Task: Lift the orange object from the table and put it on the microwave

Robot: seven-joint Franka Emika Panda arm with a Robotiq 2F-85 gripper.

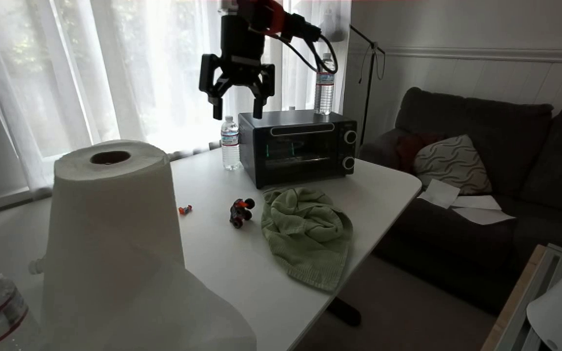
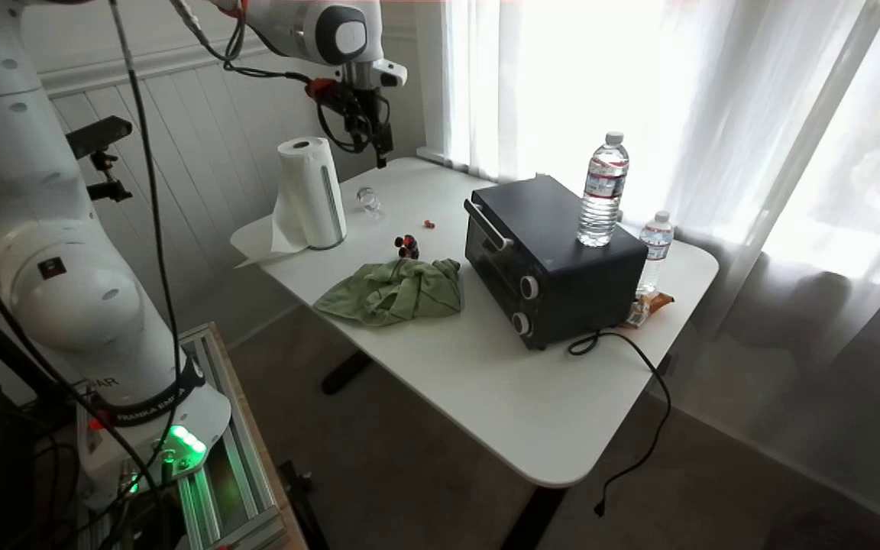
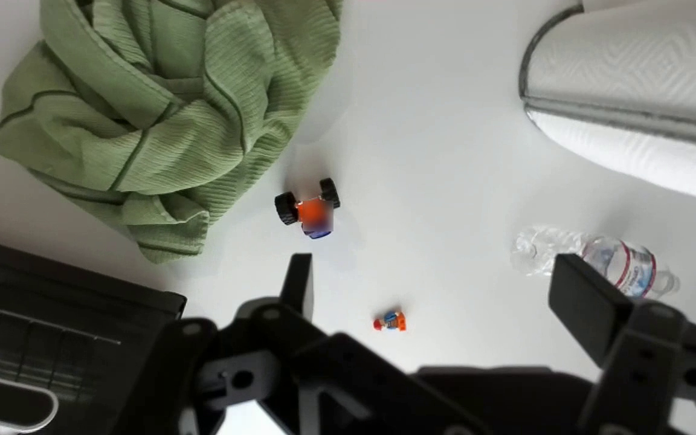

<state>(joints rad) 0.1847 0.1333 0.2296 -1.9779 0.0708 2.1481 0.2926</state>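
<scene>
A small toy figure with orange legs, a red head and a blue top lies on the white table (image 1: 212,263); the figure (image 3: 391,321) shows between the finger lines in the wrist view, and small in both exterior views (image 1: 185,209) (image 2: 429,224). An orange toy car with black wheels (image 3: 313,212) stands nearby, also in both exterior views (image 1: 241,212) (image 2: 407,247). The black microwave (image 1: 305,153) stands farther along the table (image 2: 520,210); its corner shows in the wrist view (image 3: 52,302). My gripper (image 1: 238,113) is open, empty and high above the table (image 2: 381,162) (image 3: 435,284).
A water bottle (image 1: 325,90) stands on the microwave; another (image 1: 230,144) stands beside it. A green towel (image 1: 308,234) lies before the microwave. A paper towel roll (image 2: 314,195) stands near the table edge. A clear bottle (image 3: 602,260) lies near it. A power cord (image 2: 638,359) hangs off.
</scene>
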